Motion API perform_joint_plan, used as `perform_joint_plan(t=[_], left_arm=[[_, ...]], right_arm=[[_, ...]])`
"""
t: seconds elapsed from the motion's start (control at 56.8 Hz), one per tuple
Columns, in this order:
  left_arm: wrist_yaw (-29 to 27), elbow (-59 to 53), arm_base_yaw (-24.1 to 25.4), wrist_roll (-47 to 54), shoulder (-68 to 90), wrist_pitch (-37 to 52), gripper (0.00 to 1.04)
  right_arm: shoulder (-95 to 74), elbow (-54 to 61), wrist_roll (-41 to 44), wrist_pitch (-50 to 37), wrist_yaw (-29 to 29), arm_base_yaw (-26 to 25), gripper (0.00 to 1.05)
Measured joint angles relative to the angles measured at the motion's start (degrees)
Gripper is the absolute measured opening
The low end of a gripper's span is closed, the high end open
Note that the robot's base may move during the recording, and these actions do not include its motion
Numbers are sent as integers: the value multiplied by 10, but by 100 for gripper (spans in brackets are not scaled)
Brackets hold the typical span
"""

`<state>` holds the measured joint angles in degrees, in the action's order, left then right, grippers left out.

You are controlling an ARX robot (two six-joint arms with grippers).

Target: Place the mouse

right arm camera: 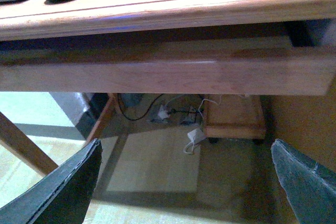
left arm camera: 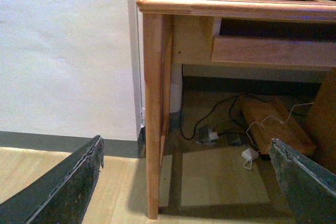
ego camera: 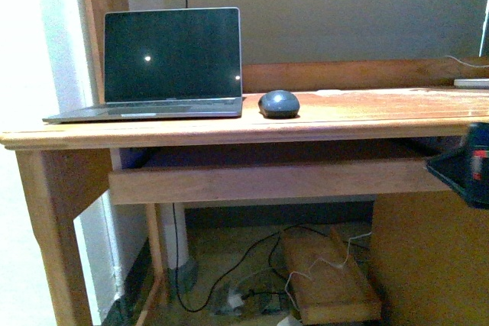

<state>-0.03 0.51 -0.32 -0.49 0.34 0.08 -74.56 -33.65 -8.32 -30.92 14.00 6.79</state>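
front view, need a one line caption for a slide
Mouse resting on the wooden desk beside an open laptop, right tool low at the desk's edge.

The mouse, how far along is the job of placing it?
The mouse already sits on the desk just right of the open laptop, untouched. Nothing is in hand: the left gripper and right gripper both hang open and empty below the desktop edge. If that spot is the target, placing looks done; nothing visible remains.
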Motion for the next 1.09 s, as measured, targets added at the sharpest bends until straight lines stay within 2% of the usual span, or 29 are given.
perform_joint_plan(t=[0.159,0.37,0.581,0.652,0.705,0.811,0.916,1.093], left_arm=[[0,0,0,0,0,0,97],[0,0,0,0,0,0,97],[0,0,0,0,0,0,97],[0,0,0,0,0,0,97],[0,0,0,0,0,0,97],[0,0,0,0,0,0,97],[0,0,0,0,0,0,97],[0,0,0,0,0,0,97]], right_arm=[[118,93,-37,8,51,-27,97],[287,183,-94,64,81,-38,97],[449,233,-137,157,71,-33,97],[523,256,-79,201,-76,2,86],[587,269,-20,250,-118,-13,78],[680,285,34,311,-145,-61,63],[703,289,64,313,-139,-64,42],[713,302,75,313,-140,-66,14]])
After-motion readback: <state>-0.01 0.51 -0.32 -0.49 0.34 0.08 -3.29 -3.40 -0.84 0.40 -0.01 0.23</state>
